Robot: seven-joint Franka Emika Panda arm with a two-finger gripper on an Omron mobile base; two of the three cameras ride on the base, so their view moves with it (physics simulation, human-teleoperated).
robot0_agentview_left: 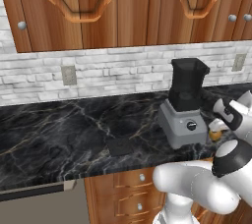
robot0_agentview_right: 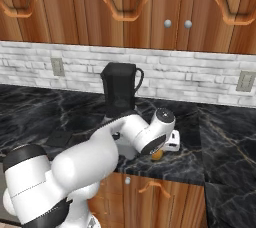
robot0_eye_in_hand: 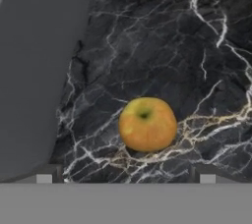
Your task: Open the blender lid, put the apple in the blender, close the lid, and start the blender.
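1. While the gripper [robot0_eye_in_hand: 125,179] hangs over the apple [robot0_eye_in_hand: 147,124] at lower centre of your hand view, jaws spread, holding nothing.
2. You see the blender [robot0_agentview_left: 184,104] centre-right in the left base view, jar uncovered.
3. The blender lid [robot0_agentview_left: 120,146] lies flat on the counter [robot0_agentview_left: 59,129], lower-left of the blender.

The white arm [robot0_agentview_right: 100,157] folds forward from its base, elbow bent, reaching toward two o'clock in the right base view. Its wrist [robot0_agentview_right: 159,129] tips the gripper [robot0_eye_in_hand: 126,176] downward, fingertips [robot0_eye_in_hand: 44,175] spread wide apart, holding nothing.
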